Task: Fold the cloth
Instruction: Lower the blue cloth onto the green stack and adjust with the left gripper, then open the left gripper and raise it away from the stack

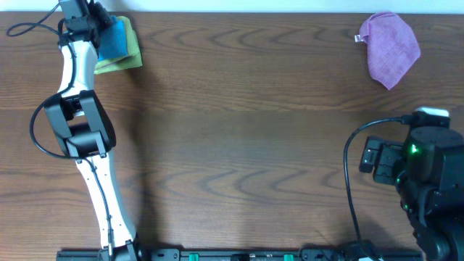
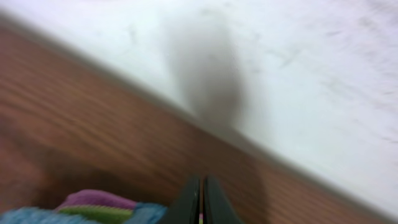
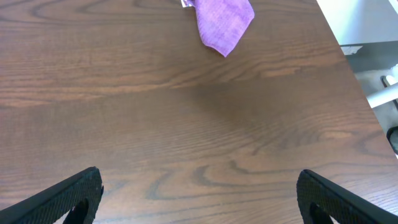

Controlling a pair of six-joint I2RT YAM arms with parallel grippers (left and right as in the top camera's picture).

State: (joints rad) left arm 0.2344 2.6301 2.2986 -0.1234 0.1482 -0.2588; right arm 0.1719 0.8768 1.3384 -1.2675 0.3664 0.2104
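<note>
At the far left corner of the table (image 1: 254, 130), you will find the cloth (image 1: 114, 36), sky-blue and bunched, lying on top of a lime-green folded cloth (image 1: 123, 61) whose edge shows below and to the right of it. Your left gripper (image 2: 202, 200) is over that pile, at the cloth's left side, with the arm stretched up from the near edge of the table. Its fingers (image 2: 189, 202) are pressed flat together in the wrist view, which is blurred. The cloth sits low at the left of that view, just beside them, and you cannot tell from either view whether any fabric is caught between them. Your right gripper (image 3: 199, 193) is well apart from all this, at the near right of the table, hovering over bare wood with its fingers (image 3: 68, 199) spread wide and nothing between them. A purple cloth (image 1: 391, 47) lies crumpled at the far right, ahead of that gripper.
</note>
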